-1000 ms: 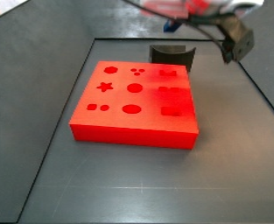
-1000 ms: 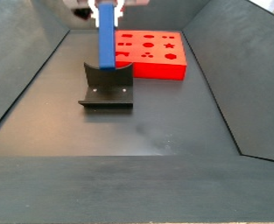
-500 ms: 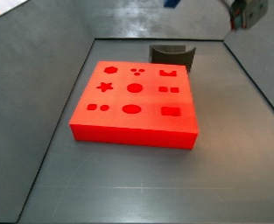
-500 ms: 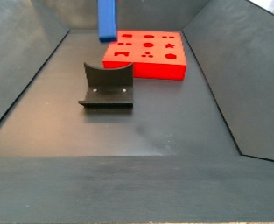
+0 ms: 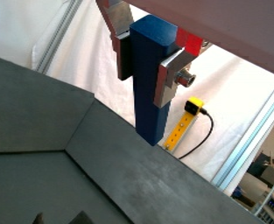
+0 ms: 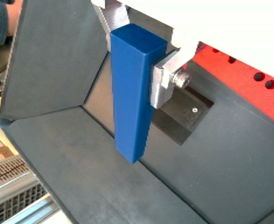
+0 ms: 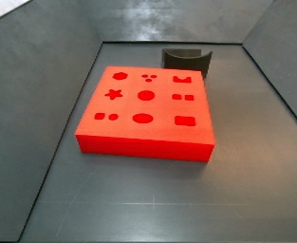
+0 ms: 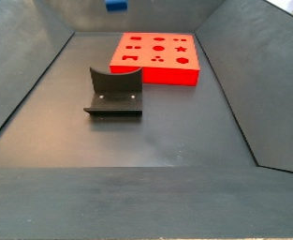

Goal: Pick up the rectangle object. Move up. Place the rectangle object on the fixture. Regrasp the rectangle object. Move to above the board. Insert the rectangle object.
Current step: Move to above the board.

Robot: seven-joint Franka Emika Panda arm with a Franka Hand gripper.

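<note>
The gripper (image 5: 149,63) shows only in the wrist views, its two silver fingers (image 5: 172,73) closed against opposite faces of the bar (image 5: 153,79), which fills the gap between them. The grip sits near the bar's upper end, and most of the blue length hangs free below the fingers (image 6: 165,77), touching nothing. In a wrist view the bar (image 6: 137,92) hangs in front of the dark floor, with the fixture (image 6: 186,117) partly hidden behind it and a corner of the board (image 6: 238,72) beyond.

In a side view only the bar's lowest tip (image 8: 115,6) shows at the top edge, well above the floor and apart from the fixture (image 8: 113,92) and the board (image 8: 156,56); the gripper itself is out of that picture. In the remaining side view neither bar nor gripper shows: the board (image 7: 145,112) lies flat with its shaped holes uncovered, and the fixture (image 7: 186,61) stands just behind it.
</note>
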